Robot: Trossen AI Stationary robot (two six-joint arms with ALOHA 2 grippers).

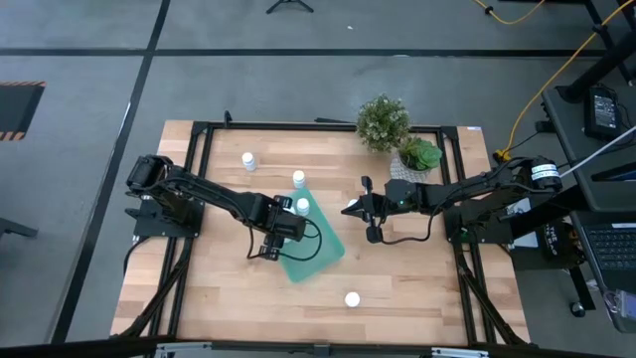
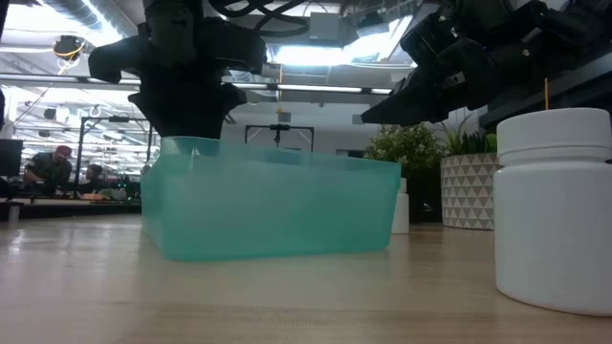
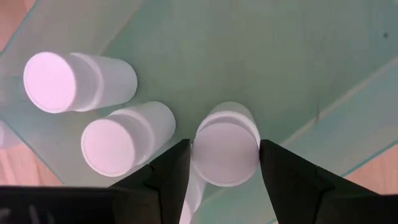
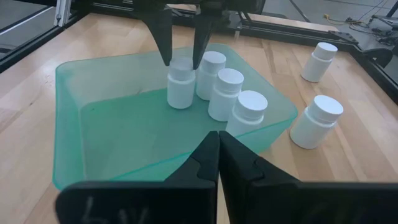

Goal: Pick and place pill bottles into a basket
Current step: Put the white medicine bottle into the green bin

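Observation:
The teal basket (image 1: pixel 316 251) lies mid-table, and three white pill bottles (image 4: pixel 225 93) stand upright in a row on its floor. A further pill bottle (image 4: pixel 180 87) stands upright beside them under my left gripper (image 4: pixel 183 59), which points down into the basket and is part open around it. In the left wrist view its cap (image 3: pixel 225 152) fills the gap between the two dark fingers. My right gripper (image 1: pixel 348 209) hovers shut just right of the basket, touching nothing. My left gripper has the pill bottle's round cap between its two fingers (image 4: pixel 163 37). The fingers come from above, pointing down. The bottle stays upright, and its base appears to rest on the basket's floor.
Loose pill bottles stand on the wood beyond the basket (image 1: pixel 247 160) (image 1: pixel 298 179) and near the front edge (image 1: pixel 352 298). Two potted plants (image 1: pixel 383 121) (image 1: pixel 417 154) sit at the back right. A black frame borders the table.

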